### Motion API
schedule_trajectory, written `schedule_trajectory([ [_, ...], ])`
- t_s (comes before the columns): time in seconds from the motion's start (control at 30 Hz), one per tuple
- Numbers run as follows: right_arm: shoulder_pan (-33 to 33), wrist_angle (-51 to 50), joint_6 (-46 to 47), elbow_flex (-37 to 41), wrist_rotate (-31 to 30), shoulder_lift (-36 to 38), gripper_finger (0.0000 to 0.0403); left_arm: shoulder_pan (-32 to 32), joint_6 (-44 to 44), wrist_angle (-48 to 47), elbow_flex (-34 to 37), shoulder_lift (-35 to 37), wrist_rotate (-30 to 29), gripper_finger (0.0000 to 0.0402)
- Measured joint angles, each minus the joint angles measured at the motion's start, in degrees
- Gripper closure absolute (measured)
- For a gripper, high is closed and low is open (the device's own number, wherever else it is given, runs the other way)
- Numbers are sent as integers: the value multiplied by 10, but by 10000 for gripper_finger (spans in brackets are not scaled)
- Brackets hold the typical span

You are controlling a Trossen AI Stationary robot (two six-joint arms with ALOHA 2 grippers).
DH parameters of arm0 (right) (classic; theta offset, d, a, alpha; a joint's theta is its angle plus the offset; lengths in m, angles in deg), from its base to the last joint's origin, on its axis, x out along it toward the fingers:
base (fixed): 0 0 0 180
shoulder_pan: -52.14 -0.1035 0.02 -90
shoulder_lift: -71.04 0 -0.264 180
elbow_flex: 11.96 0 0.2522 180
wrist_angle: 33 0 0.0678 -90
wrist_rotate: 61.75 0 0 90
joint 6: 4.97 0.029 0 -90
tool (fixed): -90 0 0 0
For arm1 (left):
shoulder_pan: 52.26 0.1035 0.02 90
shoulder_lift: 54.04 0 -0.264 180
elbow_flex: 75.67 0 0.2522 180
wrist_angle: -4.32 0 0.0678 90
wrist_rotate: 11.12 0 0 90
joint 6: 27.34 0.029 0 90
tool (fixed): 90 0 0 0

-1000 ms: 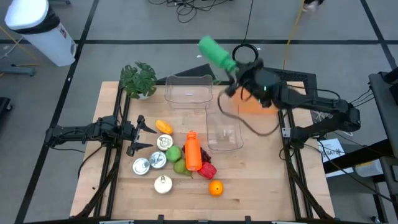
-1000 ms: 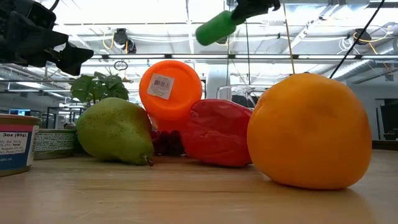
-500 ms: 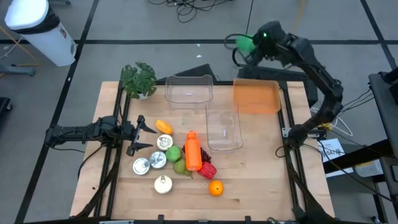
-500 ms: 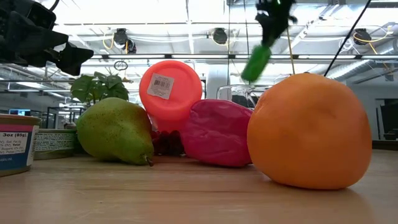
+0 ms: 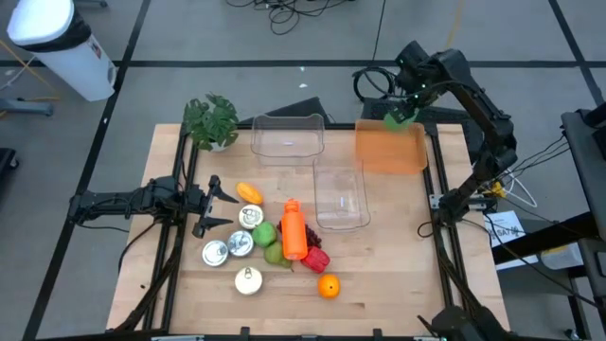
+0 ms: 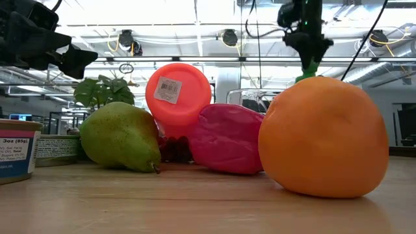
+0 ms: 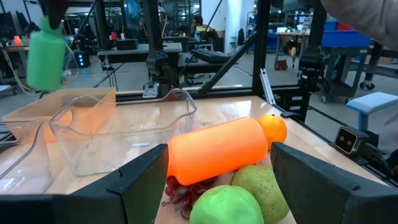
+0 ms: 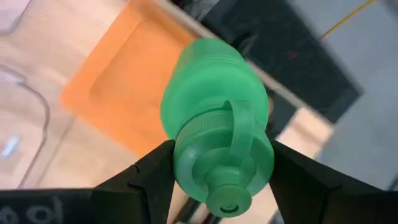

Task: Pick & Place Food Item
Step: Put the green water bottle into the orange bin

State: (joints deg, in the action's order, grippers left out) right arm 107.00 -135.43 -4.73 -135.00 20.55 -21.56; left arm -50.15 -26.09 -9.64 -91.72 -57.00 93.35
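My right gripper [image 5: 414,90] is shut on a green bottle [image 5: 399,117], which it carries above the far edge of the orange bin [image 5: 388,152] at the table's far right. The right wrist view shows the green bottle [image 8: 214,118] from its cap end, with the orange bin [image 8: 118,93] below it. The left wrist view shows the green bottle [image 7: 46,53] in the air over that bin. My left gripper [image 5: 222,206] waits open at the table's left, pointing level at the pile of food items. My right gripper pinches the green bottle's cap end [image 8: 217,168] between its two fingers [image 8: 152,177], one on each side. The fingers come from above and point steeply down. The bottle hangs below them, cap up and body down, lifted clear of the bin.
Two clear bins [image 5: 287,135] [image 5: 341,196] stand mid-table. Near the left gripper lie an orange bottle [image 5: 294,229], an orange [image 5: 329,286], a pear [image 6: 120,136], a red item [image 5: 315,258], several cans [image 5: 216,252] and a yellow item [image 5: 249,193]. A plant [image 5: 212,120] stands far left.
My right gripper has swung with the green bottle from over the far clear bin toward the table's far right corner and has tipped from nearly level to pointing down. The bottle, which stuck out sideways, now hangs cap up over the orange bin.
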Motion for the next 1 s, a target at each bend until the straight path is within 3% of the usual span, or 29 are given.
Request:
schedule_trajectory([
  [0.53, -45, 127, 4, 155, 34, -1, 190, 0, 0, 0, 0, 0, 0, 110],
  [0.83, -47, 143, 2, 185, 31, -1, 190, 0, 0, 0, 0, 0, 0, 110],
  [1.0, -47, 170, 0, 187, 31, -1, 167, 0, 0, 0, 0, 0, 0, 110],
])
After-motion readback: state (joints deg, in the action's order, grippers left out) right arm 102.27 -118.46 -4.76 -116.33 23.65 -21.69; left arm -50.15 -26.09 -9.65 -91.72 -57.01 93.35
